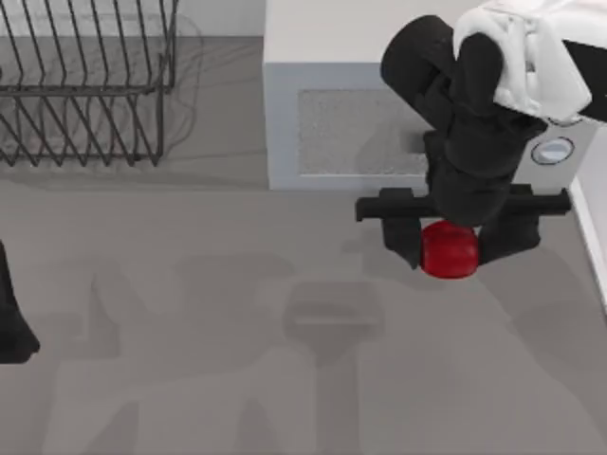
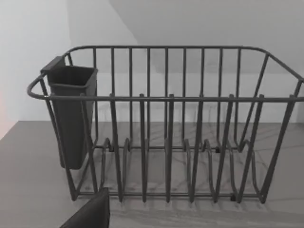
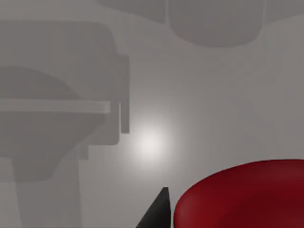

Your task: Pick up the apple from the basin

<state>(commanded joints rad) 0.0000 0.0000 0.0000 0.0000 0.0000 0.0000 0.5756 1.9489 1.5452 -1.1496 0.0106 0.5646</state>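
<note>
Evidently the lift step is in hand: the right gripper [image 1: 448,248], right of centre before the white microwave [image 1: 379,114], has fingers clamped on the small glossy red apple [image 1: 448,250]. Next: raise steadily above the grey desk [image 1: 190,313]. The left arm [image 1: 11,322] sits parked at the left edge.

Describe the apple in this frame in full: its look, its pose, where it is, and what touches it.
The apple is small, glossy, deep red and roundish, slightly blocky, with no stem to be seen. In the top view it sits between the dark fingers of the right gripper, one on either side of it, at the table's right, just in front of the white microwave. The right wrist view shows its smooth red curve close up beside a dark fingertip, above the grey surface. No basin surrounds it here.
</note>
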